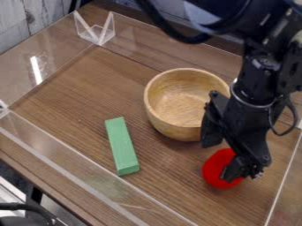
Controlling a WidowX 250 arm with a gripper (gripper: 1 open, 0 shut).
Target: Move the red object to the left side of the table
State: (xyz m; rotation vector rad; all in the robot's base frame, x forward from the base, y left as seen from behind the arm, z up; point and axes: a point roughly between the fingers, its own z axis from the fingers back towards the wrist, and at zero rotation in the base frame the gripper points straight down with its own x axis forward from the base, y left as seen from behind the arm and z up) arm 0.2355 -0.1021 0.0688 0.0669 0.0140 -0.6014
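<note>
Approach step: the gripper (232, 150), apparently spread wide and holding nothing, overlaps the red object (222, 169) at the table's (147, 192) near right; contact is unclear. The next move calls for centring the fingers around it, then closing.

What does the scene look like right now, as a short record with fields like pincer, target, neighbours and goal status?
pincer: open, down over the red fruit; firm contact can't be told
target: red fruit, partly hidden by the pincer
near target: wooden bowl, farther up the picture
other item: green block, left of the fruit in the picture
surface: dark wood table
goal status: fruit is on the picture's right half, not yet moved to the left side
</note>
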